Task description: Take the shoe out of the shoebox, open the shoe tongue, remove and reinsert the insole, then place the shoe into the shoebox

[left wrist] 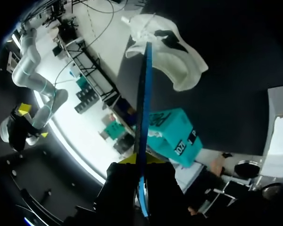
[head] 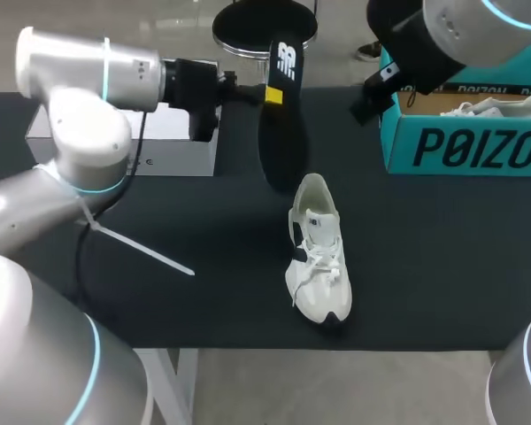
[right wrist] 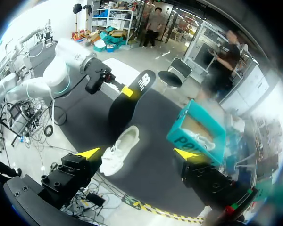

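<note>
A white shoe (head: 319, 257) lies on the black table (head: 442, 257) near its front edge, heel toward the back. My left gripper (head: 267, 94) is shut on a black insole (head: 280, 133), held above the table just behind the shoe's heel. In the left wrist view the insole (left wrist: 143, 94) shows edge-on between the fingers (left wrist: 153, 160), with the shoe (left wrist: 172, 56) ahead of it. The teal shoebox (head: 460, 146) stands at the back right with a second white shoe (head: 500, 108) inside. My right gripper (right wrist: 137, 154) hangs open, high above the table, holding nothing.
A white box (head: 173, 142) sits at the back left under my left arm. A thin white strip (head: 142, 248) sticks out from my left arm above the table. My right arm (head: 425, 44) hovers over the shoebox's left end.
</note>
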Tool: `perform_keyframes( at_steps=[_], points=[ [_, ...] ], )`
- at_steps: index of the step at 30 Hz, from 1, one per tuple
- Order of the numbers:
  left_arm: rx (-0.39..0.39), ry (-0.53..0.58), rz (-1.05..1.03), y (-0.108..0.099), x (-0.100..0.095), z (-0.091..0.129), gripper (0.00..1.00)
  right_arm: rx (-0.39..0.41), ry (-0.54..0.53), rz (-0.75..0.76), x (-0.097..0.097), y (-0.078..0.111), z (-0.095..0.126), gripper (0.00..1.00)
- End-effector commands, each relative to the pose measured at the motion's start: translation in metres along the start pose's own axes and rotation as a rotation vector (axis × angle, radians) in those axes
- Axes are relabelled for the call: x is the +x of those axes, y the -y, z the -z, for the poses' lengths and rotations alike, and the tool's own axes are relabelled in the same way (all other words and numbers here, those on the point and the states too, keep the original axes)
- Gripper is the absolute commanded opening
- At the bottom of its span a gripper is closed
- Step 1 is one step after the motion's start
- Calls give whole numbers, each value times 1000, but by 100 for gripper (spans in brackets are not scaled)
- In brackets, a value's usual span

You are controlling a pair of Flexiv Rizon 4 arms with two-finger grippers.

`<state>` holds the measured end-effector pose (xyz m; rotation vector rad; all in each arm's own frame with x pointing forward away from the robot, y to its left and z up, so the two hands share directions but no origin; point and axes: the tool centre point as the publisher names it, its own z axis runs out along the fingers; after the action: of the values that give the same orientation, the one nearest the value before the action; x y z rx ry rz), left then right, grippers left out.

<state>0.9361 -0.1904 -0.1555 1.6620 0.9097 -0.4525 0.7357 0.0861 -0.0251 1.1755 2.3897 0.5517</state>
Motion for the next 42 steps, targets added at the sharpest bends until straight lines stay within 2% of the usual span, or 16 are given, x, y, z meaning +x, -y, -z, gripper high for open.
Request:
perform_keyframes(
  at_steps=[1, 15, 23, 29, 36, 42],
  points=[
    [10, 30, -2, -3, 9, -29, 0, 5, 0, -1, 1, -2, -1, 100],
    [13, 59, -40, 14, 1, -41, 0, 5, 0, -1, 1, -2, -1, 100],
    [0, 66, -16, 25, 8, -57, 0, 5, 0, -1, 1, -2, -1, 100],
    [-8, 72, -14, 16, 5, -56, 0, 5, 0, -1, 1, -2, -1, 100],
    [-37, 74, 8, -3, 3, -39, 0, 5, 0, -1, 1, -2, -1, 100],
    [-38, 88, 23, -9, -5, -29, 0, 5, 0, -1, 1, -2, -1, 100]
  ],
)
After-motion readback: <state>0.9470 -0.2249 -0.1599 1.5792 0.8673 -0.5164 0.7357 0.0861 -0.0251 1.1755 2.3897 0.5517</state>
